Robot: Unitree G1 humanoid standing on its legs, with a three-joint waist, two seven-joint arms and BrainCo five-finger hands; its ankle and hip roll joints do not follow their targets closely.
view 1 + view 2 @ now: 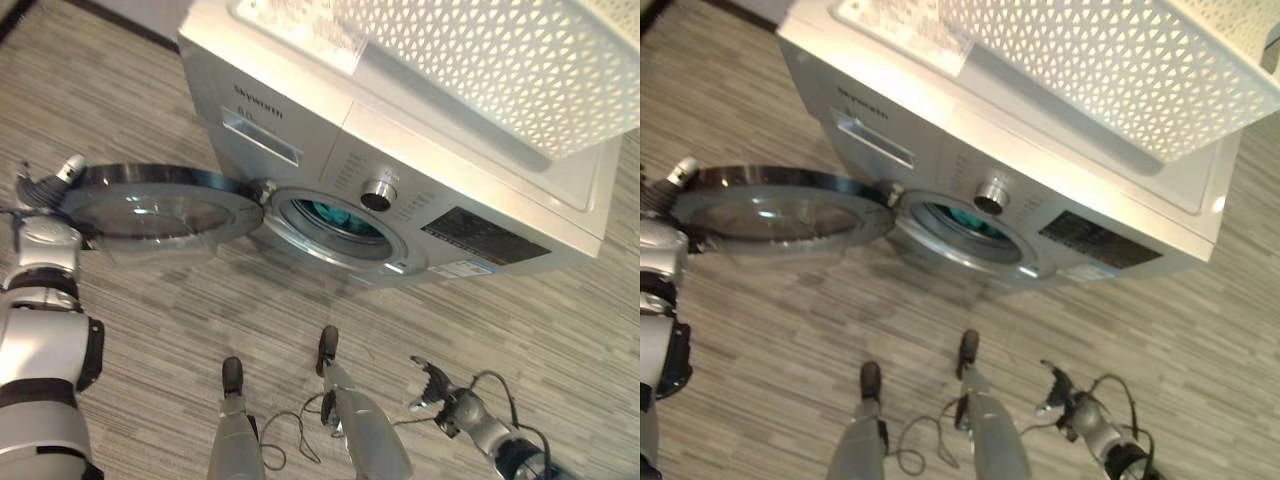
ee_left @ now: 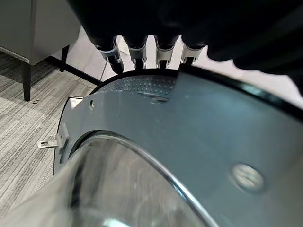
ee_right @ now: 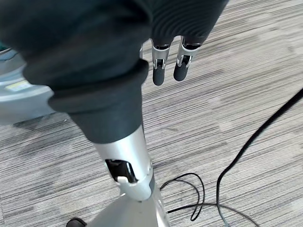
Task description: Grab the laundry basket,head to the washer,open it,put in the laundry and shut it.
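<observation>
Laundry (image 1: 335, 214) lies in the drum; left hand (image 1: 48, 186), fingers straight against the open door (image 1: 160, 205) at left, must swing it shut; right hand (image 1: 437, 385) hangs relaxed, lower right

Left hand (image 2: 142, 28) fingers (image 2: 163, 57) on washer door (image 2: 199, 142) rim.

Perhaps laundry room: washer (image 1: 420, 170), basket (image 1: 480, 60)

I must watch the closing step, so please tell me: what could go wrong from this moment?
1. The left hand touches only the far rim of the open washer door; it may slip off.
2. Teal laundry lies near the drum opening and could catch in the door.
3. The white laundry basket on the washer may shift.
</observation>
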